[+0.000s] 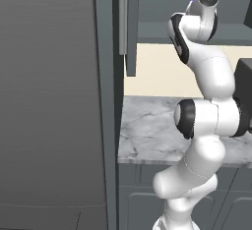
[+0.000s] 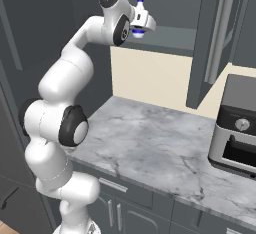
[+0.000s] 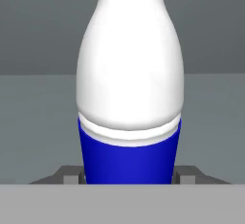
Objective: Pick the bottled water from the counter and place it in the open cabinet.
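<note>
The bottled water (image 3: 129, 98) is being held upright by the gripper (image 3: 129, 177), whose jaws are being pressed against the two sides of the blue label band low on the bottle; in the hand view the pale shoulder and neck are rising toward twelve o'clock from the grip. In the right base view the bottled water (image 2: 139, 18) is being seen only as a small blue and white patch inside the gripper (image 2: 141, 20), at about four o'clock from the arm's uppermost joint. The bottle is being kept up at the level of the open cabinet (image 2: 167, 34), over its flat grey shelf floor, which is being shown as the grey plane behind and below the bottle in the hand view. The cabinet's door (image 2: 212, 38), with its slim vertical metal handle, is being seen at three o'clock from the gripper. The counter (image 2: 150, 148), marbled and grey-white, is lying well below the hand at about six o'clock, and a toaster oven (image 2: 235, 133) is standing at its right end.
</note>
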{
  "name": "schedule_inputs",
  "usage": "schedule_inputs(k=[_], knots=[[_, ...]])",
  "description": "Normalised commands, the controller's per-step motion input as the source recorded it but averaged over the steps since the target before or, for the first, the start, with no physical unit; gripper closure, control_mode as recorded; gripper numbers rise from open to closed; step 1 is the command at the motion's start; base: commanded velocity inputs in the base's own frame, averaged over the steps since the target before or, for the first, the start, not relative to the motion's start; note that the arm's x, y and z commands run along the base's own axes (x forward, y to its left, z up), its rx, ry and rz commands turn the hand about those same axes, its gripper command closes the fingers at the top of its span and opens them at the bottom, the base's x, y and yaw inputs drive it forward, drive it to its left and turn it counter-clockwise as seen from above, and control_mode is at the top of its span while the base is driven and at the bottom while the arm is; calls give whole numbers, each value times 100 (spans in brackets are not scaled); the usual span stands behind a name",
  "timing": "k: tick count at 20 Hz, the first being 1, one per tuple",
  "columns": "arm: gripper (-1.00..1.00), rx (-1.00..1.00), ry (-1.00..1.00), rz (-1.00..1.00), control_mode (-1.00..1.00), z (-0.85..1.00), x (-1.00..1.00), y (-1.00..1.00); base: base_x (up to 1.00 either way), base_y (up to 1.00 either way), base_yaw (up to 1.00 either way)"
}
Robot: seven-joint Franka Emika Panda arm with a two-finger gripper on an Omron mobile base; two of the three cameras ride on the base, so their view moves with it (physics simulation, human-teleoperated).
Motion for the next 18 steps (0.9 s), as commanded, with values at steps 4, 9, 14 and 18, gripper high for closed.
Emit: schedule_inputs(k=[4,9,14,18], knots=[[100,0,-7,0,-100,-9,4,0,0,0,0],[100,0,-8,0,-100,-14,1,0,0,0,0],[100,-1,-6,0,-100,-12,0,0,0,0,0],[100,0,0,0,-100,0,0,0,0,0,0]])
